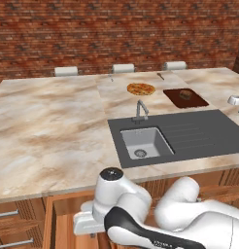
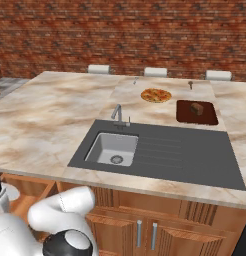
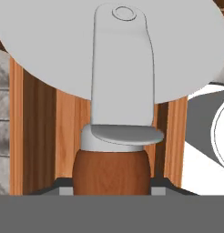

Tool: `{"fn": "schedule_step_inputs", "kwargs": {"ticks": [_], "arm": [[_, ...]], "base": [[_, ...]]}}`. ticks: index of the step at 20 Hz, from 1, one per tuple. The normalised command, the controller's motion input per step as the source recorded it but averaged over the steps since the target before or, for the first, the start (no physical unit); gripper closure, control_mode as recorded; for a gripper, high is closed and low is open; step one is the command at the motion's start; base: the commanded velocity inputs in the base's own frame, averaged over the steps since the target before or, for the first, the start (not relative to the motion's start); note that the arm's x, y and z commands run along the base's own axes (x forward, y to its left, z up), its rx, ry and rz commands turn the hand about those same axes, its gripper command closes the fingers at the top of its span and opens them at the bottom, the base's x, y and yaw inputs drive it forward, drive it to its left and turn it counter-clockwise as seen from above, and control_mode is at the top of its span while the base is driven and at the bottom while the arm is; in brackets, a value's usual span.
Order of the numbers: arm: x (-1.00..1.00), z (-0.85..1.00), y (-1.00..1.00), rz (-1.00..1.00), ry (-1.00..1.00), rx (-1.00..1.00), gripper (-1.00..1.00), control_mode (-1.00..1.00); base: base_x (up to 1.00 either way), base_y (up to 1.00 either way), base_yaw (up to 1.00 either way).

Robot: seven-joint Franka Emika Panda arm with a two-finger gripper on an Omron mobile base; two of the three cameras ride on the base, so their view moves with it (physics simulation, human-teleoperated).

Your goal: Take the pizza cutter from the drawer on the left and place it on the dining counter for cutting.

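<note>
My gripper [image 3: 111, 191] sat nearest the hand camera, clamped on the cutter [image 3: 118, 91]: its reddish-brown handle rose from between my fingertips, with the grey collar, flat arm and round blade standing up in front of the lens. Behind the blade lay the light wood inside of the drawer [image 3: 36, 132].

From the left base camera, my hand hung low over the open drawer [image 1: 49, 219], below the front edge of the counter [image 1: 53, 126]. Taking the sink [image 1: 143, 142] as the landmark: the drawer was in front of it and to its left, under the counter's lip. The faucet [image 1: 140, 110] stood just behind the basin. Beyond the faucet lay a pizza [image 1: 141, 89], and to the right of the pizza a dark cutting board [image 1: 185, 97] with a small brown block on it. Near the counter's right edge sat a small white cup [image 1: 234, 100]. Behind the counter stood three pale chair backs [image 1: 123, 68], then the brick wall [image 1: 116, 29].
</note>
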Motion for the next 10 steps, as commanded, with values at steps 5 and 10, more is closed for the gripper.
{"fn": "schedule_step_inputs", "kwargs": {"ticks": [5,10], "arm": [[-0.17,0.56,-0.48,0.00,-0.02,0.00,1.00,-1.00],[-0.01,0.63,-0.53,0.00,0.00,0.00,1.00,-1.00]], "base": [[0.00,0.00,0.00],[0.00,0.00,0.00]]}}
